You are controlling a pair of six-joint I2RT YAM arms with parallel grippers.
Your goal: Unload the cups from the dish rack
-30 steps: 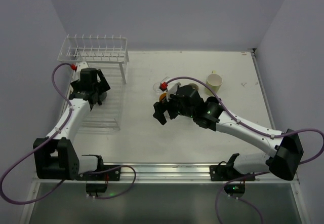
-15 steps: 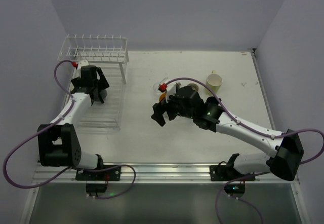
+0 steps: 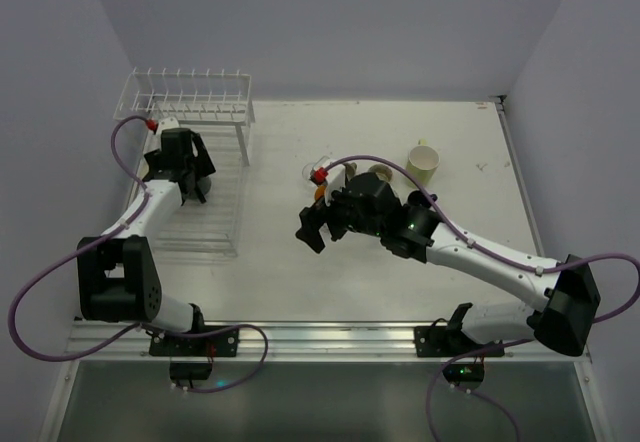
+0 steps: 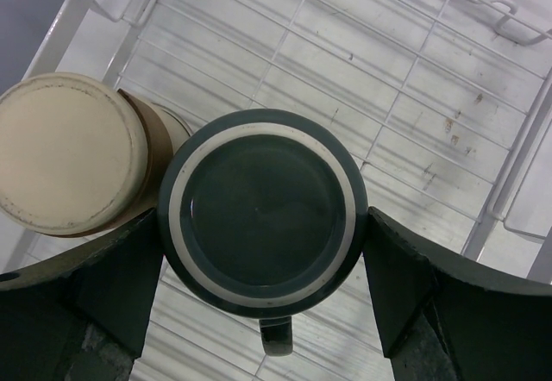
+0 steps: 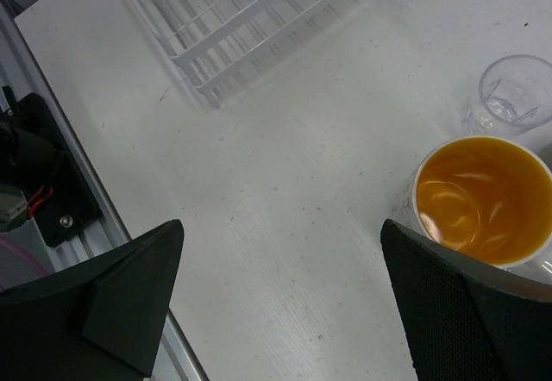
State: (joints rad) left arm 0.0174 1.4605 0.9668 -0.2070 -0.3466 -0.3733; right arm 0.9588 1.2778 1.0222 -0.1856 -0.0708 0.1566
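Observation:
The white wire dish rack (image 3: pixel 185 97) stands at the far left, and its flat grid tray (image 4: pixel 414 96) fills the left wrist view. My left gripper (image 3: pixel 190 182) hangs over that tray. Its fingers hold an upside-down dark grey mug (image 4: pixel 263 213) by its sides. An upside-down tan cup (image 4: pixel 69 153) leans against it. My right gripper (image 3: pixel 315 227) is open and empty over bare table (image 5: pixel 280 252). An orange-inside white mug (image 5: pixel 483 200) and a clear glass (image 5: pixel 516 92) stand just beyond it.
A pale yellow-green mug (image 3: pixel 423 162) stands on the table at the back right, with a tan cup (image 3: pixel 380 172) partly hidden behind the right arm. The rack's near corner (image 5: pixel 203 88) shows in the right wrist view. A metal rail (image 3: pixel 330 334) runs along the near edge.
My left gripper has moved down a little over the rack tray. My right gripper has drifted slightly left. The left one has taken hold of the dark grey mug; the right one holds nothing.

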